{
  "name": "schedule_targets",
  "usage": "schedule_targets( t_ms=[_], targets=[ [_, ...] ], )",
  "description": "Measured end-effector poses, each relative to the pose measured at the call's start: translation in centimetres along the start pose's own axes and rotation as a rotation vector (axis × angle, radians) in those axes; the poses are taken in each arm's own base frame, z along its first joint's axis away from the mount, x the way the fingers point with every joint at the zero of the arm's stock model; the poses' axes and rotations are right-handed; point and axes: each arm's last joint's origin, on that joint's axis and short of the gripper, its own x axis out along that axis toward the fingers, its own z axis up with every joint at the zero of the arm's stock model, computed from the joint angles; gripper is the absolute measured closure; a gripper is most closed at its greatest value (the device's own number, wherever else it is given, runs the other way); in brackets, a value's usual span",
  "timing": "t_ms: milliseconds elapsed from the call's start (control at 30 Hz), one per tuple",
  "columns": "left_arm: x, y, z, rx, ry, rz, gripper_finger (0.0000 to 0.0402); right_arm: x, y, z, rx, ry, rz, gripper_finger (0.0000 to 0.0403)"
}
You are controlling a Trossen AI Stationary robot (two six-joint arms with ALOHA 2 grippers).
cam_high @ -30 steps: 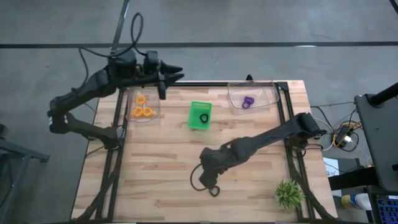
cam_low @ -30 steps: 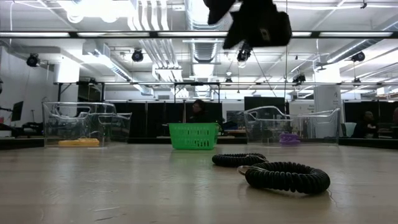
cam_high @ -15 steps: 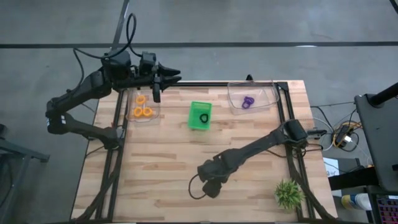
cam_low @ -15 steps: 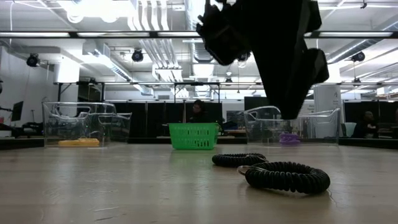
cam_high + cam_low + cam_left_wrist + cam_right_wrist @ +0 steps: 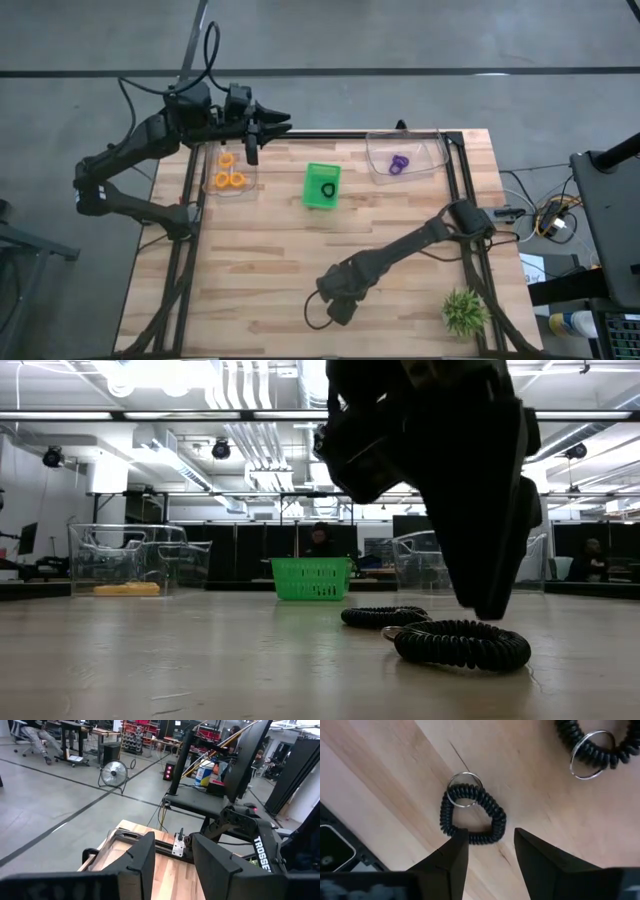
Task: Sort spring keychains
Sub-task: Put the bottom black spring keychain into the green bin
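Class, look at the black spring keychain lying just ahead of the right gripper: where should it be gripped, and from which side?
Probably from straight above, pinching one coiled side of the black spring keychain, not its thin metal ring. It lies flat on the table, and the open right gripper already hovers over it.

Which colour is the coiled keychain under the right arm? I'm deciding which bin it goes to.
Black, with a silver ring: the black coiled plastic keychain, clearest in the right wrist view.

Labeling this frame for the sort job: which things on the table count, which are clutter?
Job:
black keychains on the wood
orange keychains in left clear bin
purple keychain in right clear bin
black keychain in green basket
right end effector, open above one
left end effector, waiting

Clutter:
green plant
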Motion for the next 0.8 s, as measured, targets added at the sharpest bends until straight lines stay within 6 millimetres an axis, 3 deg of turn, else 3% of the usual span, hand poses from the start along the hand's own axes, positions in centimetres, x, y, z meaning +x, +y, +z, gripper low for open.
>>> schedule_targets(
  t_ms=[333,433,533,667,800],
  targets=[
    [0.0,0.0,-0.1,-0.008,0.006,0.001,0.0278,1.6,-0.2,0.5,0.007,-0.007,-0.026,0.0269],
    [0.0,0.0,-0.1,-0.008,0.006,0.001,0.0278,1.9,-0.3,0.5,0.015,0.004,-0.044,0.0304],
    [0.0,0.0,-0.1,-0.008,0.006,0.001,0.0278,2.1,-0.6,0.6,-0.001,0.024,-0.052,0.0371],
    [0.0,0.0,-0.1,-0.008,0.006,0.002,0.0278,1.6,-0.9,1.0,0.005,0.029,-0.051,0.0389],
    [0.0,0.0,-0.1,-0.008,0.007,0.002,0.0278,-0.1,-1.3,1.1,0.021,0.002,-0.057,0.0392]
  ],
)
